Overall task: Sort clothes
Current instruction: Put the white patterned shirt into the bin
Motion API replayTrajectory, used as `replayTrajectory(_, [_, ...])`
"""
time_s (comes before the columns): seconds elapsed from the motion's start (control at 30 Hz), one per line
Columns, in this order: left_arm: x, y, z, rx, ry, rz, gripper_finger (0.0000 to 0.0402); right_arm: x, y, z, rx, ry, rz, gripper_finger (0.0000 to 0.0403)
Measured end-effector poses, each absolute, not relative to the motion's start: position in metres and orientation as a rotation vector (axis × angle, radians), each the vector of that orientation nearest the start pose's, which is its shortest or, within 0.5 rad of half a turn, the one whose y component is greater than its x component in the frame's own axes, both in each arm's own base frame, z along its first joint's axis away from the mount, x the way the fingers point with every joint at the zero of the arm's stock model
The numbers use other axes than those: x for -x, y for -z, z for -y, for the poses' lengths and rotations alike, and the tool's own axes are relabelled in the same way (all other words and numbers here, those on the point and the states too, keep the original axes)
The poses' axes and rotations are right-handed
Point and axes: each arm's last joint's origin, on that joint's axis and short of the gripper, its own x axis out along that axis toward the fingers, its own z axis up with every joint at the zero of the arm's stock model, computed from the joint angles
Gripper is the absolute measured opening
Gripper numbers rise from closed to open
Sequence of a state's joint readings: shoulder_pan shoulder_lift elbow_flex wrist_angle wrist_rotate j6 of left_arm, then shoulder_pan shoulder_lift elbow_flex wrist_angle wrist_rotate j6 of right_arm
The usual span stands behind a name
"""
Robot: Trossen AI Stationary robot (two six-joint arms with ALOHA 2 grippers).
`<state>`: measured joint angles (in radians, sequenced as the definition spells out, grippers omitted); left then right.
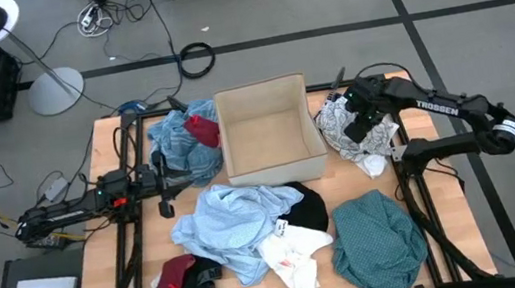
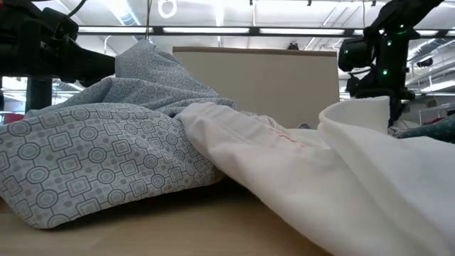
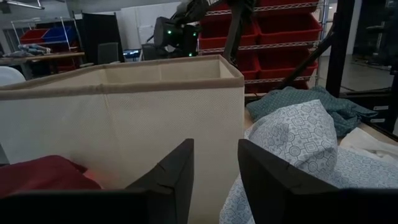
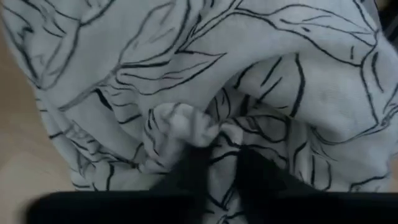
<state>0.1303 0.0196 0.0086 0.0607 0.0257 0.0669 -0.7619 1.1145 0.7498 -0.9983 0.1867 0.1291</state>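
The right claw [image 4: 214, 163] is clenched on a bunched fold of the limp, light black-and-white patterned garment [image 4: 205, 81]; such gathered ridges are best gripped. The left claw [image 3: 214, 171] is held released beside the cardboard box [image 3: 124, 118].

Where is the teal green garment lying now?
In the high view, the teal green garment lies at the table's front right, beside the white garment.
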Motion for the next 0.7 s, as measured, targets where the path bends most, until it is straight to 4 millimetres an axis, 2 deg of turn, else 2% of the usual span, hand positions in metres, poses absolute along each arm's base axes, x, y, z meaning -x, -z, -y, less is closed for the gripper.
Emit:
replayTrajectory(0.03, [-0.098,-0.171,-0.012,-0.071,-0.106,0.046,0.0131,-0.121,-0.215,0.124,-0.497,0.88,-1.309,0.002])
replayTrajectory(0.1, [-0.098,-0.171,-0.012,-0.071,-0.106,0.046,0.0131,-0.119,-0.222,0.123,-0.5,0.883,-1.309,0.0014])
replayTrajectory(0.23, [-0.098,-0.171,-0.012,-0.071,-0.106,0.046,0.0131,-0.114,-0.258,0.119,-0.486,0.902,-1.264,0.0006])
replayTrajectory(0.33, [-0.098,-0.171,-0.012,-0.071,-0.106,0.046,0.0131,-0.108,-0.299,0.113,-0.458,0.942,-1.162,0.0004])
replayTrajectory(0.57, [-0.098,-0.171,-0.012,-0.071,-0.106,0.046,0.0131,-0.086,-0.404,0.087,-0.345,1.011,-0.859,0.0002])
replayTrajectory(0.7, [-0.098,-0.171,-0.012,-0.071,-0.107,0.046,0.0131,-0.079,-0.45,0.076,-0.301,0.998,-0.709,0.0002])
